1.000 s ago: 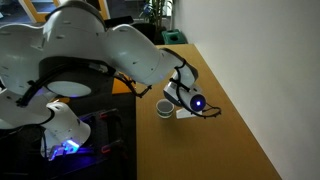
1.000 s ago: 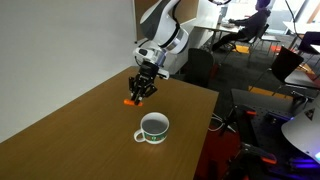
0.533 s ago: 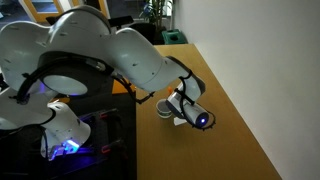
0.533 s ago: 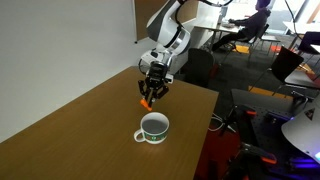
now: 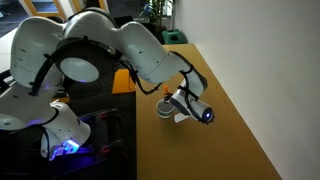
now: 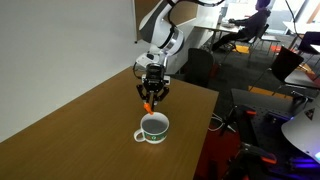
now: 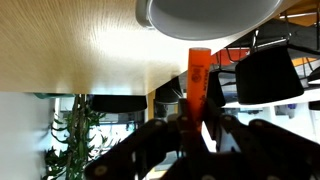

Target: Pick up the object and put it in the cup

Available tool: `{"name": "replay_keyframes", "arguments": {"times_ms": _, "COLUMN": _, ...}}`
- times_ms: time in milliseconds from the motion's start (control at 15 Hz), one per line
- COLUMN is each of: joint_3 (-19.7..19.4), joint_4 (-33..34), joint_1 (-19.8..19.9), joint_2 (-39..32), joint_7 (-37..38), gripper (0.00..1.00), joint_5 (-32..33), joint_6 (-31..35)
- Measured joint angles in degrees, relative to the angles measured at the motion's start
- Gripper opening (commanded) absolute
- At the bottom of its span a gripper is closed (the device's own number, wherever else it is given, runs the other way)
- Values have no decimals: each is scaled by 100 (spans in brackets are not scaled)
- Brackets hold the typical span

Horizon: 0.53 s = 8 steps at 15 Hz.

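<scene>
Object (image 6: 148, 105): slim, orange; off the counter (image 6: 70, 130), held slanted, nearer level, with its free end forward.
Place: near the cup (image 6: 153, 137), on its far side in an exterior view; not yet over the opening. In the wrist view the free end (image 7: 198, 60) points towards the rim (image 7: 205, 15).
Fingers (image 7: 216, 128): clamped on the object's upper part, one each side; most of its length sticks out ahead of them.
Cup: upright on the counter, near the counter's edge; dark inside, looks empty.
Step (judged): carrying across to the cup; lowering and release not yet done.
Risk, height: the free end seems low against the rim. A sideways move at this height could hit the wall, shove or tip the cup, or twist the object in the grip.
Risk, aim: letting go off-centre could land it on the rim, so it bounces onto the counter, and maybe off the nearby edge.
Risk, grip: a thin piece held at one end may pivot if bumped.
View: the arm (image 5: 110, 50) partly hides the cup (image 5: 163, 108) in an exterior view, so alignment is hard to judge there.
</scene>
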<state>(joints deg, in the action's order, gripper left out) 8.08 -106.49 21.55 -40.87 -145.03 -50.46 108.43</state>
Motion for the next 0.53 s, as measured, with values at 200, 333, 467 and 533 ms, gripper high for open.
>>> {"name": "replay_keyframes", "arguments": {"times_ms": 200, "joint_3": -165, "joint_4": 167, "joint_1": -237, "joint_2": -196, "joint_7": 1, "gripper": 5, "joint_5": 0, "joint_6": -61}}
{"name": "replay_keyframes", "arguments": {"times_ms": 333, "joint_3": -230, "joint_4": 273, "joint_1": -316, "joint_2": -363, "joint_7": 5, "gripper": 5, "joint_5": 0, "joint_6": -75}}
{"name": "replay_keyframes", "arguments": {"times_ms": 467, "joint_3": -291, "joint_4": 366, "joint_1": -355, "joint_2": -525, "joint_7": 15, "gripper": 5, "joint_5": 0, "joint_6": -76}}
{"name": "replay_keyframes", "arguments": {"times_ms": 533, "joint_3": -327, "joint_4": 403, "joint_1": -369, "joint_2": -595, "joint_7": 19, "gripper": 20, "joint_5": 0, "joint_6": -76}}
